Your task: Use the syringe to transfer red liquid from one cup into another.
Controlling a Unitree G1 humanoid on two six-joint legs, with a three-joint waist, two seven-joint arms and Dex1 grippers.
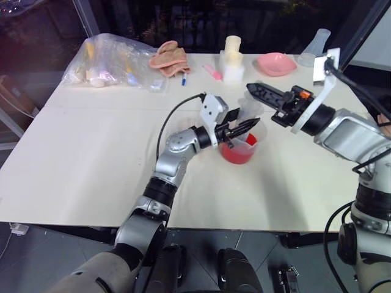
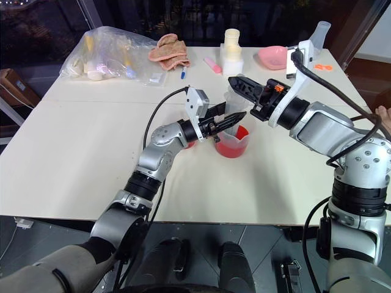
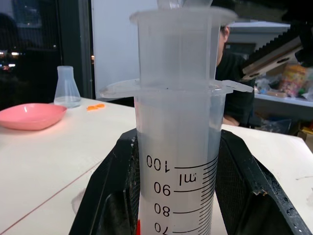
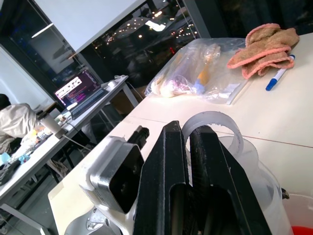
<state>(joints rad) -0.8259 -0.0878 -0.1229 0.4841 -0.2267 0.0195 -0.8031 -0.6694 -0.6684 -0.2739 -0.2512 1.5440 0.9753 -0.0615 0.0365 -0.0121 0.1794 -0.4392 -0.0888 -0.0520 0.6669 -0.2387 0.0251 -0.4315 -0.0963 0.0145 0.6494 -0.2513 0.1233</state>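
The syringe (image 3: 176, 147) stands upright with its lower end in the larger cup (image 1: 239, 152), which holds red liquid (image 2: 232, 148). My left gripper (image 1: 244, 126) reaches in from the left and is shut on the syringe's barrel just under its flange. The plunger stands partly raised above the barrel. My right gripper (image 2: 231, 79) comes from the right at the plunger's top. In the right wrist view its fingers (image 4: 168, 147) are shut with the edge of the clear plunger flange (image 4: 215, 120) between the tips. I cannot pick out the other cup.
At the back of the white table (image 1: 91, 152) lie a plastic bag (image 1: 113, 61), a pink cloth (image 1: 170, 56), a blue pen (image 1: 183, 79), a white bottle (image 1: 232, 58), a pink bowl (image 1: 276, 63) and a clear flask (image 1: 317, 43). A person (image 3: 234, 83) sits beyond the table.
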